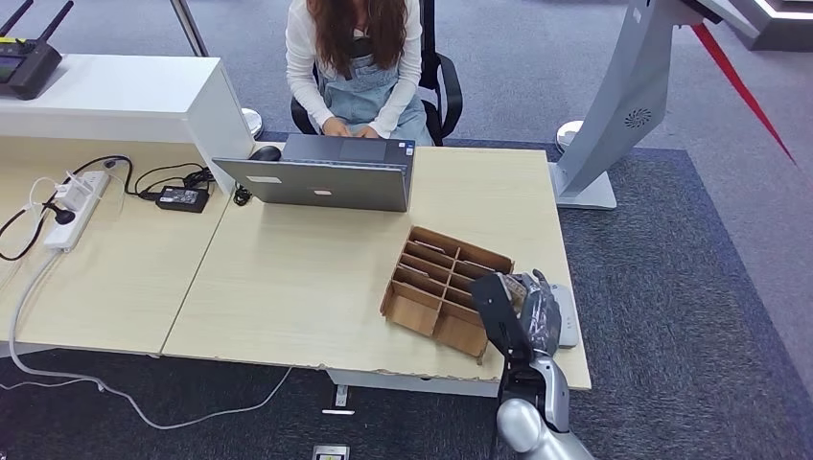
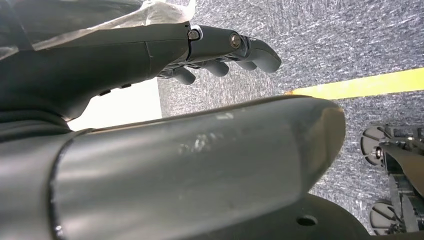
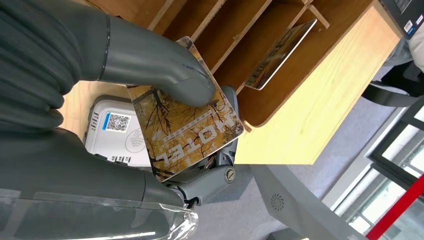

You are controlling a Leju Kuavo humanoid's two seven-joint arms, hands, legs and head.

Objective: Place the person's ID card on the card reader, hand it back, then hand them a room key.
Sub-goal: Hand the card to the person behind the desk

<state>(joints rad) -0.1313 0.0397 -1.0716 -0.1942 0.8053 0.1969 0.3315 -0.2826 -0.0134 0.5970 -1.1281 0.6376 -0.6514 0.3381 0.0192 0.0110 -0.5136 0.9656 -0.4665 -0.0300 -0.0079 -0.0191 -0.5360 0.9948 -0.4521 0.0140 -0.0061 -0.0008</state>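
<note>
**The robot holds a hotel card over the desk**

The right hand [image 3: 165, 100] has a card [image 3: 185, 132] in it. The thick thumb presses on the top of the card and the darker fingers [image 3: 220, 172] sit under it, so the card is pinched flat between them. The card is yellow and brown with trees on it, and it says HOTEL. I think it is the room key, not the ID card.

In the head view, the right hand [image 1: 522, 307] is at the near right corner of the table [image 1: 307, 287], just beside the wooden box [image 1: 443, 287] with little slots. One more card [image 3: 281, 52] leans in a slot of that box. The white card reader [image 3: 117, 132] lies right under the held card. The person [image 1: 360, 67] sits on the far side of the table, behind an open laptop [image 1: 321, 177], well apart from the hand.

The left hand [image 2: 220, 50] hangs down over the grey carpet. Its fingers are a little curled and apart, and it holds nothing.

The card looks thin, light and stiff. It is smooth, so it could slip out if the pinch gets loose. A good place to hold it is by one end, flat, thumb on top. That leaves the other end sticking out for the person to take. It will not break easily, but it could slide or drop.
</note>
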